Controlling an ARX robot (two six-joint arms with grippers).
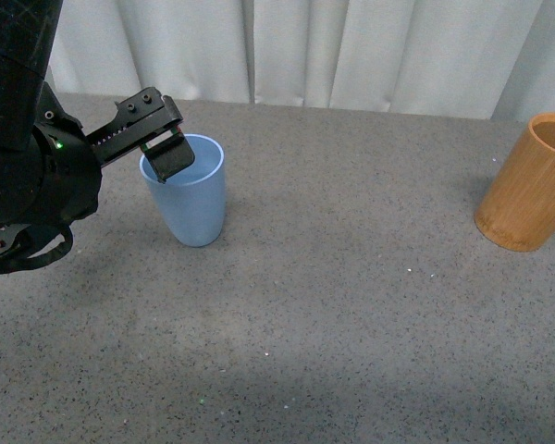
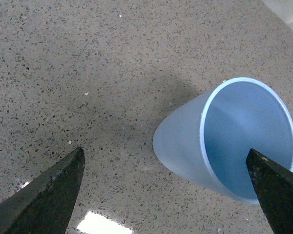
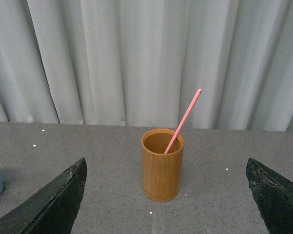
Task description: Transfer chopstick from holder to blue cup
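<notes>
Pink chopstick (image 3: 183, 118) is leaning in the bamboo holder (image 3: 162, 168), so nothing's been transferred yet and the whole grab-and-drop is left. The blue cup (image 1: 190, 199) looks empty. The right gripper (image 3: 166, 163) is spread wide, holding nothing, and faces the holder from well back. The left gripper (image 2: 164, 152) is wide open too, empty, and hangs right by the cup's rim.

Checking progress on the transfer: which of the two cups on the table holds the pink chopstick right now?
The brown wooden cylindrical holder, with the pink chopstick leaning out of its open top. The light blue plastic cup is empty inside.
</notes>
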